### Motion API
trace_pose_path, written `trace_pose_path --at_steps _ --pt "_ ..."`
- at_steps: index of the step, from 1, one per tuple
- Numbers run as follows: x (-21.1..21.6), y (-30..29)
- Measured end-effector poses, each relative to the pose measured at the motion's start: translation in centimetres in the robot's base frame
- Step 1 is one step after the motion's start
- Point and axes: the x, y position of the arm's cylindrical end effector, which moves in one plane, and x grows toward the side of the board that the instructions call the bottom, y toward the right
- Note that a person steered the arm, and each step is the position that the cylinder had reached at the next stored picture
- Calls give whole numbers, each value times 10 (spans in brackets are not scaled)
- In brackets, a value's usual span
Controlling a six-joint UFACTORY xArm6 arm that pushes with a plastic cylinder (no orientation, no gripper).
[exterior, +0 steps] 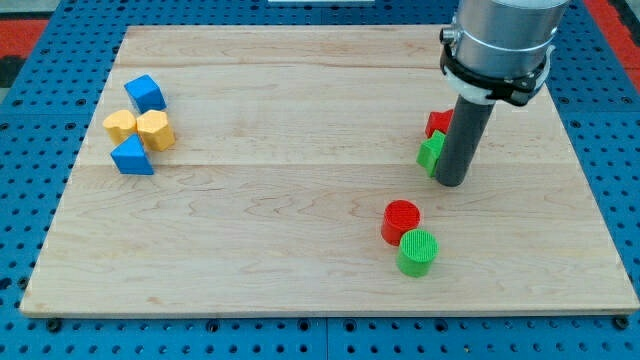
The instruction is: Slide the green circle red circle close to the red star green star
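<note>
Fingers: none fitted; my tip (451,183) touches green star (431,152), red star (437,123) near table (300,80) right edge; red circle (401,220), green circle (417,251) toward bottom edge.

Four blocks clustered touching at the surface's (300,250) far left: a blue cube (146,93) farthest, a yellow heart (119,125) beside a yellow hexagon (155,130), and a blue triangle (131,157) nearest.

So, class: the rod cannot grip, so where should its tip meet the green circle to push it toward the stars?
Probably at the green circle's lower side, pushing toward the view's top. The red circle touches it above-left, and the red star and green star lie beyond. My tip now stands beside the stars.
</note>
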Motion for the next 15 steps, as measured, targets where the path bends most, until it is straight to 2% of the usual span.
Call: trace_pose_path --at_steps 1,2,3,4,7,8,9,11,12,13,15 --pt "-22 10" --pt "49 34" --pt "115 19" --pt "115 -24" --pt "140 -28" --pt "144 -46" --pt "120 -46" --pt "31 -46" --pt "27 -46" --pt "36 -72" --pt "8 -118"
